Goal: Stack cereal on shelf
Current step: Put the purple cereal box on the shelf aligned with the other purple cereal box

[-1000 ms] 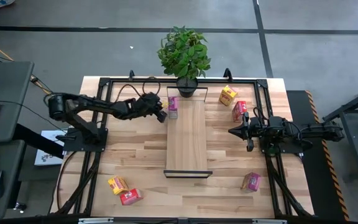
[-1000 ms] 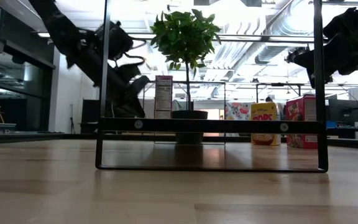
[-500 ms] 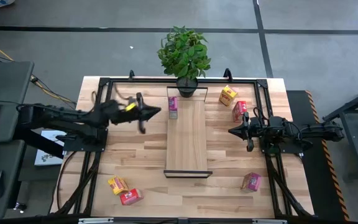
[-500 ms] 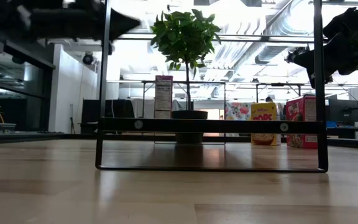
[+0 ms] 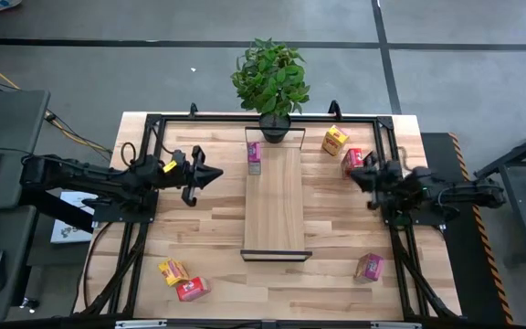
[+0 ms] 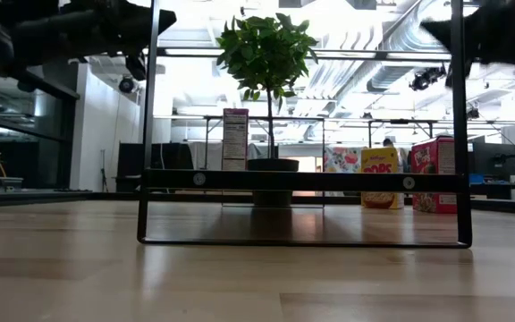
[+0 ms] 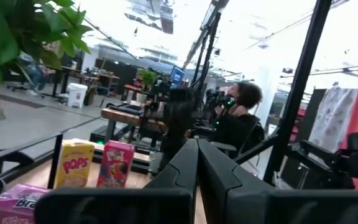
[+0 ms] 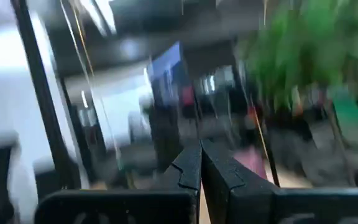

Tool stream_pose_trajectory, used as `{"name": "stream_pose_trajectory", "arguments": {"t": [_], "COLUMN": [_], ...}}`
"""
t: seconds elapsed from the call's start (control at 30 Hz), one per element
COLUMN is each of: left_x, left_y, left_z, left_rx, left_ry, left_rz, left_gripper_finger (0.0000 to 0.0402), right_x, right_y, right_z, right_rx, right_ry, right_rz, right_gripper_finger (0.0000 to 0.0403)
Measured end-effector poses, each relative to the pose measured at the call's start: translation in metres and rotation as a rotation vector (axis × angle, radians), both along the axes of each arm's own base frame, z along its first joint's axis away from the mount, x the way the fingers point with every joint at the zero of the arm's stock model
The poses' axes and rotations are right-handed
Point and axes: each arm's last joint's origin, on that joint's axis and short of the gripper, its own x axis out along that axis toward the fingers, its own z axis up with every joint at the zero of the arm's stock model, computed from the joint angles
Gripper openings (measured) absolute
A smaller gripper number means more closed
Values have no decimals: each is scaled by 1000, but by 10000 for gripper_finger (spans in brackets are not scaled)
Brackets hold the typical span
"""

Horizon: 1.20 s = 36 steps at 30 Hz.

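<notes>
From above we see the whole table point(image 5: 217, 215). Our left gripper point(image 5: 215, 175) hangs at about 9 o'clock of the shelf point(image 5: 274, 203), apart from it, holding nothing. The left wrist view shows what the overhead cannot: the fingers point(image 7: 185, 163) pressed together, jaws closed. It also shows a person point(image 7: 238, 121) seated in the room behind.

At the table's 7 o'clock corner lie a yellow box point(image 5: 173, 270) and a red box point(image 5: 191, 289), touching. On the shelf's far end, at 12 o'clock, a pink box point(image 5: 255, 155) stands upright just before the plant pot point(image 5: 275, 126); only the low view shows it raised on the board, seen between the shelf's black end frame point(image 6: 150, 134) and the plant point(image 6: 266, 54).

Toward 1 o'clock sit another yellow box point(image 5: 335, 140) and another red box point(image 5: 352, 161), near each other. Our right gripper point(image 5: 355, 175) is just beside that red box; its wrist view, blurred, shows the fingers point(image 8: 190, 165) closed together. A second pink box point(image 5: 368, 266) lies at 5 o'clock.
</notes>
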Motion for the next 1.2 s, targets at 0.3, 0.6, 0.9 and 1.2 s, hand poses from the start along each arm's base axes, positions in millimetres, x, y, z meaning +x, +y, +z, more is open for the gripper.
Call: {"name": "stream_pose_trajectory", "arguments": {"t": [0.3,0.6,0.9,1.2], "left_x": [0,-1,-2,-3], "left_y": [2,4,5,8], "left_z": [0,2,3,3], "left_rx": [57,36,1,-27], "left_ry": [3,-19,-36,-39], "left_rz": [83,167,188,274], "left_gripper_finger": [0,0,0,0], "right_x": [10,42,50,50], "right_y": [3,18,69,148], "right_z": [52,113,124,126], "right_rx": [81,502,1153,1213], "right_ry": [70,925,1662,1781], "right_rz": [88,144,-141,-369], "right_gripper_finger": [42,190,238,239]}}
